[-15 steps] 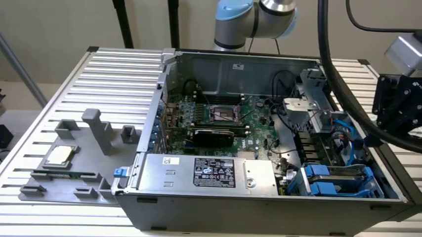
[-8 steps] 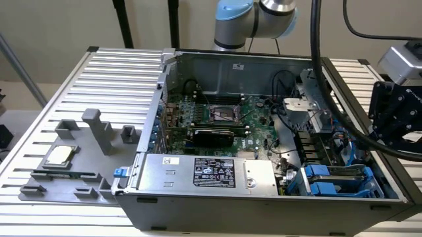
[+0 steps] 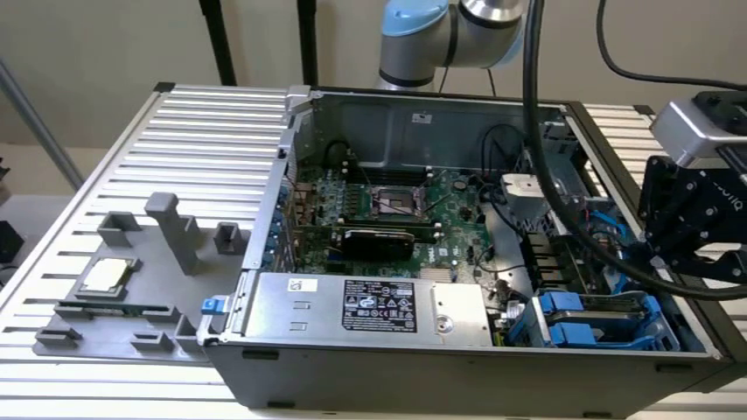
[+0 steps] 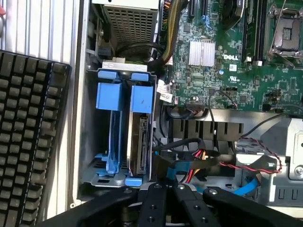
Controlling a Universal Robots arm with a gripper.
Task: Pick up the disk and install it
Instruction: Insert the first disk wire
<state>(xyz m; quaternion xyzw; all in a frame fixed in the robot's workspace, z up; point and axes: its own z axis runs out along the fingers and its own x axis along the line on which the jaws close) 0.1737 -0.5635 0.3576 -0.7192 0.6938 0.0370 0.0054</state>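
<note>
Wrist view: disk [image 4: 140,142] edge-on in drive bay [image 4: 91,142], tool [image 4: 165,191] partly cropped.

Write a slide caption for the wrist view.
Gripper hovers by the disk, standing on edge in the computer's blue-railed drive cage.

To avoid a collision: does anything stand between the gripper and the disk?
Nothing visible does. The disk stands on edge in the blue cage, to the left and a little ahead of the gripper. Black and blue cables lie close beside the cage, not across the disk.

Soft, even light; dim shadow inside the computer case [image 3: 408,122].
</note>
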